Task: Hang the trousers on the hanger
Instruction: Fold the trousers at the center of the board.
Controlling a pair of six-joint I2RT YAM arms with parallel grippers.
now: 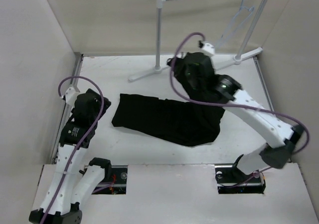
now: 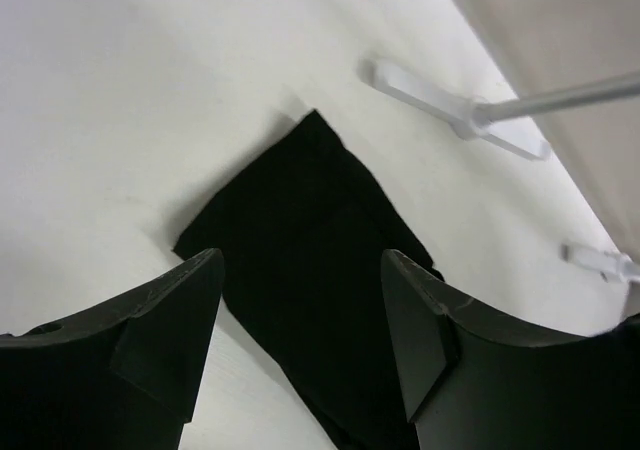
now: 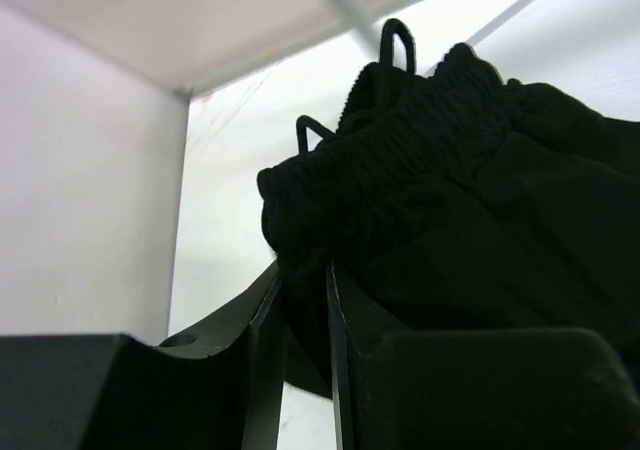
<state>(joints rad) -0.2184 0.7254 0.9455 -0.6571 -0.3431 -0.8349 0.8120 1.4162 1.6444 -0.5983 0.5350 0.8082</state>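
Note:
The black trousers [image 1: 164,119] lie spread across the middle of the table. Their right end is held up in my right gripper [image 1: 183,68]. In the right wrist view that gripper [image 3: 300,270] is shut on the cloth just below the gathered elastic waistband [image 3: 400,140]. My left gripper [image 1: 99,104] hangs open just left of the trousers' left end. In its wrist view that end [image 2: 300,210] shows between and beyond the open left gripper [image 2: 300,265], which holds nothing. The pale thin hanger [image 1: 238,19] hangs from the rack's bar at the back right.
A white tube garment rack [image 1: 159,30] stands at the back of the table, and its feet [image 2: 460,115] rest on the table surface. Pale walls close in on the left, back and right. Purple cables loop over both arms.

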